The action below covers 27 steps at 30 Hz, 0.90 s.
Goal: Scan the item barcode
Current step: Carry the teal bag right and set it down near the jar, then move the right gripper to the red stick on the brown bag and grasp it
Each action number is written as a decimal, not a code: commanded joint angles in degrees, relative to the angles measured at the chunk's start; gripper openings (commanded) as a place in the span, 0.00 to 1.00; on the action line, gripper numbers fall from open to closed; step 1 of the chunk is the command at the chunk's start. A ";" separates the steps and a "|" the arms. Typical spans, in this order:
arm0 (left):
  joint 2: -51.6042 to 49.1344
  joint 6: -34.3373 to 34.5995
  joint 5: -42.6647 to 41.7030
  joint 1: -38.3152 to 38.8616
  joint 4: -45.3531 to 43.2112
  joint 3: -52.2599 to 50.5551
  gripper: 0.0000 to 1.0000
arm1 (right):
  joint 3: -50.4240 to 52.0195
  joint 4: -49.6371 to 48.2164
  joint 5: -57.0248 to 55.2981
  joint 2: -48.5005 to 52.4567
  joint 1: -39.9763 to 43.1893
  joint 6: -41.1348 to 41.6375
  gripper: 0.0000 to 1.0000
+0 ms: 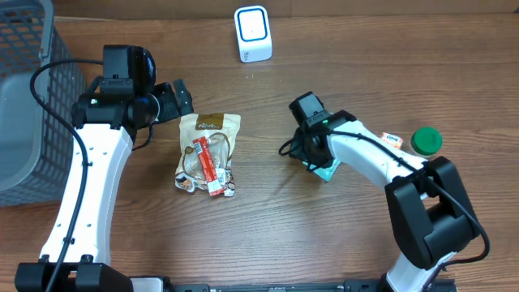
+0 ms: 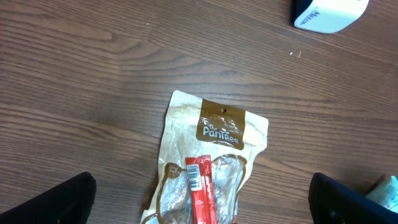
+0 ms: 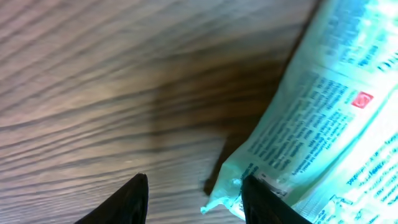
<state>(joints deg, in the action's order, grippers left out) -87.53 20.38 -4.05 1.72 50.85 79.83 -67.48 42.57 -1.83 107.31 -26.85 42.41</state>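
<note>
A brown snack bag point(image 1: 209, 154) lies flat on the table with a red stick pack point(image 1: 207, 165) on top of it. In the left wrist view the red stick pack point(image 2: 202, 193) shows a barcode near its upper end, on the bag point(image 2: 214, 134). My left gripper point(image 1: 175, 99) hovers at the bag's top edge, wide open point(image 2: 202, 208) and empty. My right gripper point(image 1: 308, 154) is low at a teal packet point(image 1: 328, 171). Its jaws point(image 3: 196, 199) stand apart with the packet's point(image 3: 323, 124) corner between them, and the right finger point(image 3: 264, 202) is against it. A white scanner point(image 1: 252, 33) stands at the back.
A grey mesh basket point(image 1: 24, 97) stands at the far left. A green lid point(image 1: 426, 140) and a small orange-and-white sachet point(image 1: 392, 139) lie to the right of the right arm. The scanner's corner point(image 2: 329, 14) shows at the top right of the left wrist view.
</note>
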 commanded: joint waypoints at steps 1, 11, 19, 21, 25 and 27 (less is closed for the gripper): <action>0.37 -1.55 0.13 -0.15 -0.09 0.44 1.00 | 0.24 2.10 2.12 -0.13 3.17 -0.26 0.50; 0.37 -1.53 0.13 -0.15 -0.09 0.44 1.00 | 0.24 10.03 1.09 -0.13 11.87 -8.41 0.54; 0.37 -1.53 0.13 -0.15 -0.09 0.44 1.00 | -2.56 12.70 1.60 -0.15 14.49 -14.71 0.56; 0.37 -1.53 0.13 -0.15 -0.09 0.44 1.00 | -4.17 12.52 5.46 -0.15 13.86 -15.96 0.56; 0.37 -1.53 0.13 -0.15 -0.09 0.44 1.00 | -6.16 9.53 15.80 -0.15 11.52 -15.96 0.56; 0.37 -1.53 0.13 -0.15 -0.09 0.44 1.00 | -6.19 5.09 22.40 -0.15 8.98 -15.98 0.56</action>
<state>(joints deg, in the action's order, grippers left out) -87.53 20.38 -4.05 1.72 50.87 79.83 -71.77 51.18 8.40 107.33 -14.31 27.64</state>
